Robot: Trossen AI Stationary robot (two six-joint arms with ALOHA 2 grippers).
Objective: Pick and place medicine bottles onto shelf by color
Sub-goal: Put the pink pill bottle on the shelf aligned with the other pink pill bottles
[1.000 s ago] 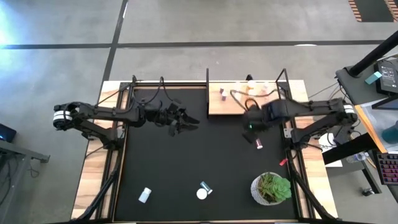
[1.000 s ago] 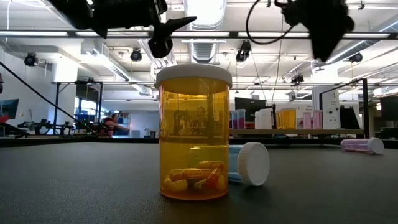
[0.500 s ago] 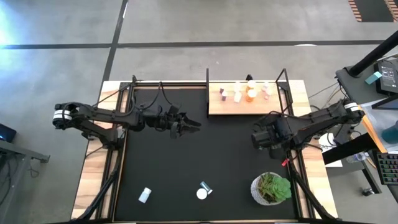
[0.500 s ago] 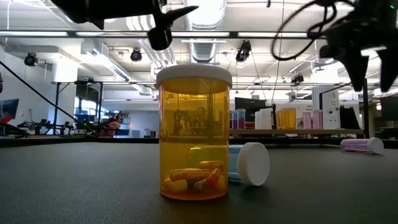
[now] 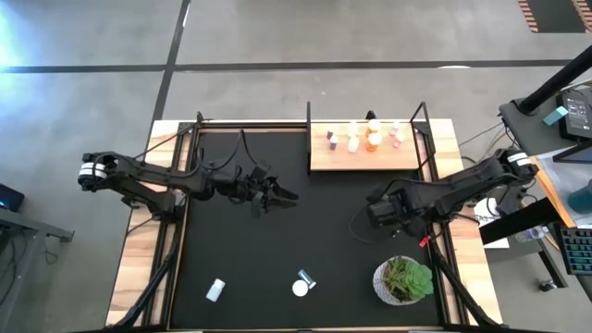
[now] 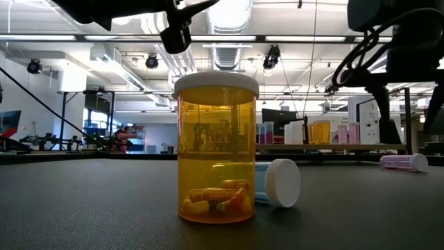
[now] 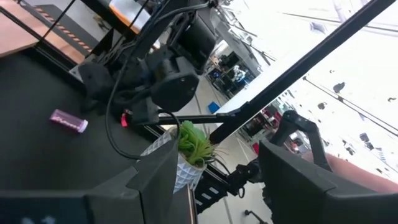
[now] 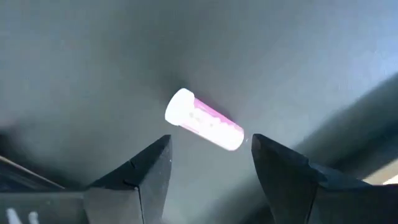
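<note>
A pink bottle (image 8: 204,120) with a white cap lies on its side on the black mat, also seen in the low view (image 6: 404,162) and in the left wrist view (image 7: 68,121). My right gripper (image 8: 208,152) hangs open just above it, pointing down with a finger on either side, and touches nothing. In the high view the right gripper (image 5: 379,215) hides this bottle. My left gripper (image 5: 277,196) is open and level above the middle of the mat, with nothing between its fingers. Several bottles (image 5: 351,141) stand on the wooden shelf (image 5: 319,157).
An orange bottle (image 6: 216,147) stands near the mat's near edge. A blue bottle (image 6: 277,182) lies just behind it. A pale bottle (image 5: 215,289) lies at the near left. A green potted plant (image 5: 402,280) stands at the near right, close to my right gripper.
My right gripper has come away from the shelf toward the table's near edge and gone down over the pink bottle. Its wrist rolled on the way, and it now covers the bottle in the high view. My left gripper has drifted slightly toward the near edge.
</note>
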